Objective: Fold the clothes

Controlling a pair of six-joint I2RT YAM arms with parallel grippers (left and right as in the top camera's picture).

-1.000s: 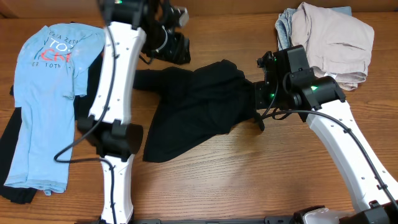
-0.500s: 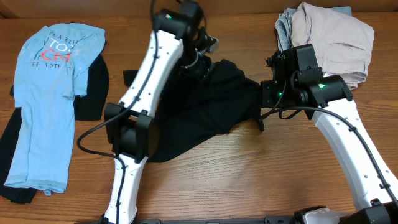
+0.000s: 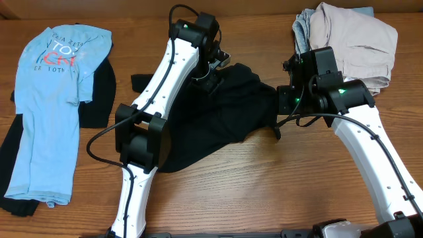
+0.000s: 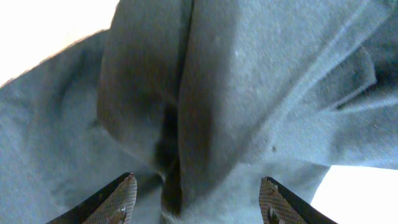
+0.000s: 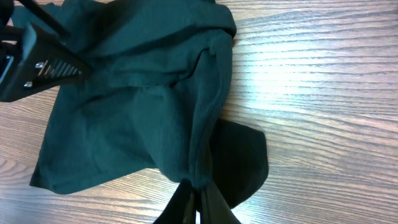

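The black T-shirt lies crumpled in the middle of the table. My left gripper hovers at its upper edge. In the left wrist view this gripper is open, with a thick fold of the dark fabric between and beyond its fingertips. My right gripper is at the shirt's right edge. In the right wrist view it is shut on a bunched edge of the black shirt. The light blue lettered T-shirt lies flat at the far left.
A pile of beige and denim clothes sits at the back right corner. A dark garment lies partly under the light blue shirt. Bare wood shows in front of the black shirt. The left arm crosses the shirt's left side.
My left arm has swung right from the back of the table to the black shirt's upper edge, jaws staying open. My right gripper has shifted slightly right, still holding the shirt.
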